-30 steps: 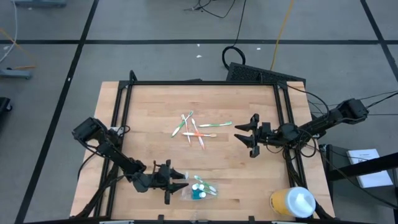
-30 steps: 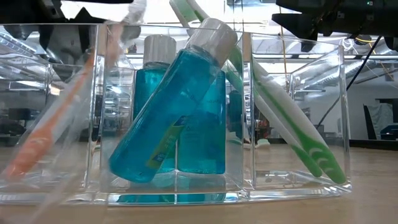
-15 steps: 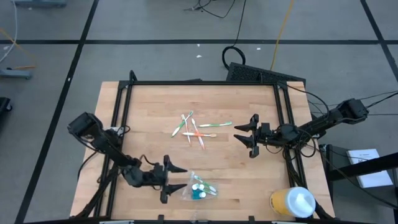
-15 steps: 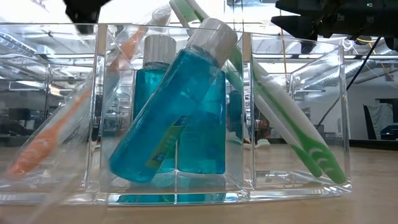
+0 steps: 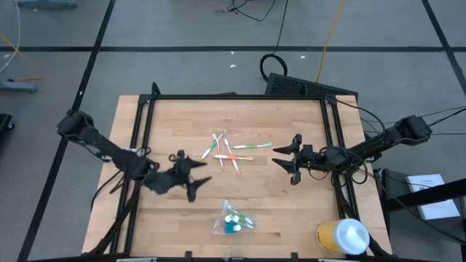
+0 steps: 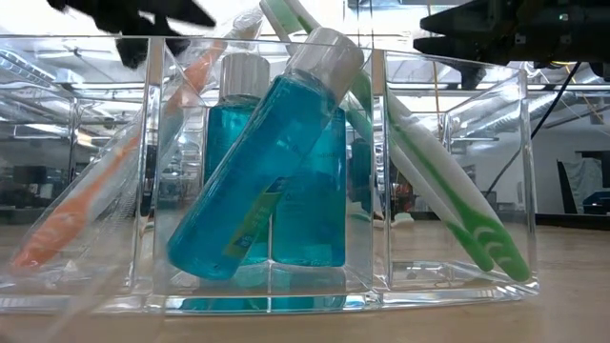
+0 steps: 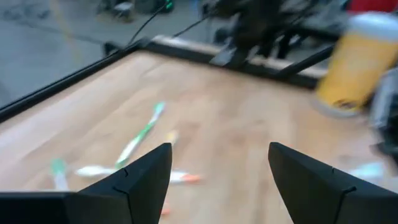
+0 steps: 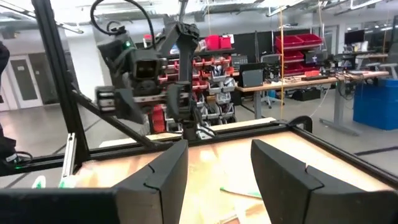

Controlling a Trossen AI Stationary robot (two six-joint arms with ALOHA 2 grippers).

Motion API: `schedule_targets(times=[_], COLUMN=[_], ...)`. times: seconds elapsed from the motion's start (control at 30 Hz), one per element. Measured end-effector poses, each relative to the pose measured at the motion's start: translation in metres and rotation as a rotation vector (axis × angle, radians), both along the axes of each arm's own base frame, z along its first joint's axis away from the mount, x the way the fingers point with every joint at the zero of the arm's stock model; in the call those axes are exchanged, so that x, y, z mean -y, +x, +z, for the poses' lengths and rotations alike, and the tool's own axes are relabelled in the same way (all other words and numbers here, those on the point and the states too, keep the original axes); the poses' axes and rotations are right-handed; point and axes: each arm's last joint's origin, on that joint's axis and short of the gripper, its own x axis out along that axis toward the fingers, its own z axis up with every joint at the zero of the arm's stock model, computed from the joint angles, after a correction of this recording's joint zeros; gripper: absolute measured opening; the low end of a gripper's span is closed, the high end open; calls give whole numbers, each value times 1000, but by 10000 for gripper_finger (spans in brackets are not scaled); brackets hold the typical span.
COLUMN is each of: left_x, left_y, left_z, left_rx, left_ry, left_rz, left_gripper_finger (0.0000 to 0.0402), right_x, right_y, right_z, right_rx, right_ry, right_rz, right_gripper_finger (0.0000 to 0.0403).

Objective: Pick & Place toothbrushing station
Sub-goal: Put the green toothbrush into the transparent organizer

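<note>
The left tool (image 5: pixel 191 177) is being held with its fingers spread apart and nothing between them, over the left-middle of the worktop (image 5: pixel 306 211). The clear holder (image 5: pixel 232 220) is lying toward the near edge, near and to the right of that tool, well apart from it, with three blue bottles (image 6: pixel 276 181) and toothbrushes (image 6: pixel 448 200) inside. Its long axis is running roughly left to right. The right tool (image 5: pixel 289 163), also apart and empty, is being kept farther off, so the left arm is judged nearer. Loose toothbrushes (image 5: pixel 231 151) are lying between the tools.

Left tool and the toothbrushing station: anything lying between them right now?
No. In the high view only bare wood separates the left tool from the toothbrushing station; the loose toothbrushes lie farther back.
</note>
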Motion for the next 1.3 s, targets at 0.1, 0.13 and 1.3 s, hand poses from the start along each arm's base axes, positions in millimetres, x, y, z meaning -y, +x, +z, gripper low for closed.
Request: schedule_targets(times=[0.1,0.13,1.3], left_x=[-21,-27,-120], left_y=[4,6,14], left_z=[-7,-8,-30], left_rx=[-88,-108,-314], left_ry=[25,29,-123], left_rz=[54,72,363], left_gripper_finger=[276,276,276], right_x=[3,5,118], right_y=[2,3,61], right_z=[-5,-8,-110], right_rx=[-38,-63,-656], right_ry=[27,35,664], right_rz=[-25,-58,-371], right_gripper_finger=[167,167,166])
